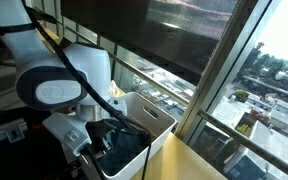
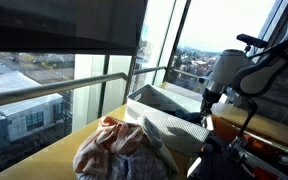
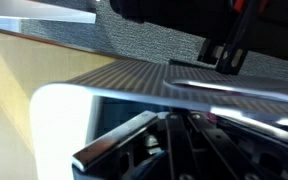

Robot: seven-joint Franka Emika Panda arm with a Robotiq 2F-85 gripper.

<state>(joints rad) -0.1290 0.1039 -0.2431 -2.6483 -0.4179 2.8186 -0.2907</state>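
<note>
**A:** Where is the gripper (image 2: 206,102)?
**B:** It hangs inside the white rectangular plastic basket (image 2: 169,125) by the window (image 2: 104,40), at the dark crumpled cloth (image 1: 127,150) lying in it.
**A:** And the jaws?
**B:** Pressed together. Whether they pinch the cloth cannot be told.
**A:** What lies nearby?
**B:** A heap of pink and blue fabric (image 2: 119,145) on the yellow tabletop (image 2: 39,155), just beside the basket.

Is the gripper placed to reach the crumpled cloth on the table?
Probably not directly: the gripper sits low at the white bin, whose wall stands between it and the cloth.
</note>
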